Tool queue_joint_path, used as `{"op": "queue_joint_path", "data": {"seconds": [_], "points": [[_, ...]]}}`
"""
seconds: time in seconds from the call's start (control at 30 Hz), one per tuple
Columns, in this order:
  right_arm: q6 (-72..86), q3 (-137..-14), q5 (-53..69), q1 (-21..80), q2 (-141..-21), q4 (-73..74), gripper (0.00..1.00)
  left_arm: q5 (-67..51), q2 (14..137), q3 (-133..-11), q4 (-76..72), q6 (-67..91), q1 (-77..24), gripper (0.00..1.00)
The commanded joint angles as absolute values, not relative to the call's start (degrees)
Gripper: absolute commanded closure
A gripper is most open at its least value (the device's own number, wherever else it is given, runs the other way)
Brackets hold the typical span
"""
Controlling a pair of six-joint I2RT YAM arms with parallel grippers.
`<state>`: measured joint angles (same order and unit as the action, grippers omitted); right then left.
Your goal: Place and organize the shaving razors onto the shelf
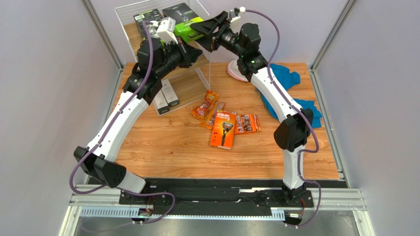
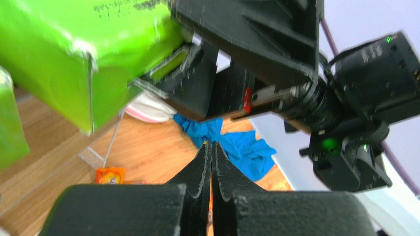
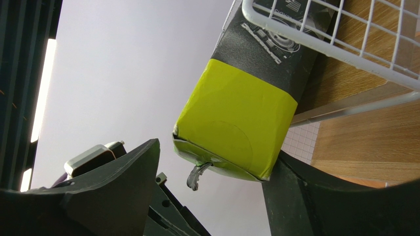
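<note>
On the top tier of the white wire shelf [image 1: 122, 17] lie two black razor packs with lime-green ends, one at the left [image 1: 147, 18] and one at the right [image 1: 183, 17]. My right gripper [image 1: 199, 30] [image 3: 214, 162] stands open around the right pack's green end [image 3: 231, 123]; one finger touches its corner and the other is apart from it. My left gripper [image 1: 196, 55] [image 2: 212, 147] is shut on nothing, just below that green end [image 2: 88, 59]. One orange Gillette box [image 1: 223, 133] [image 1: 246, 123] and small orange blister packs [image 1: 206, 104] lie on the table.
Two slim grey-white boxes [image 1: 165, 96] stand on the shelf's low tier. A blue cloth [image 1: 291, 91] and a pink-white object [image 1: 236, 73] lie at the back right of the wooden table. The two grippers are close together at the shelf's right side.
</note>
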<state>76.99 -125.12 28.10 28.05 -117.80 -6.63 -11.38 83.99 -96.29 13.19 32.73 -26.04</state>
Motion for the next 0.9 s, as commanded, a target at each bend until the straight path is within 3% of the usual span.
{"op": "queue_joint_path", "data": {"seconds": [0.0,0.73,0.87], "points": [[77.7,-127.3,28.6,28.3,-116.9,-10.5,0.23,-8.4,85.7,-101.8,9.0,33.4,-25.7,1.0],[77.9,-118.4,30.5,27.1,-110.9,-13.1,0.19,-1.1,96.8,-112.7,10.2,32.7,-25.0,1.0],[78.0,-111.4,30.0,26.6,-104.9,-15.7,0.19,-3.9,96.2,-113.4,9.2,31.9,-25.0,1.0]]}}
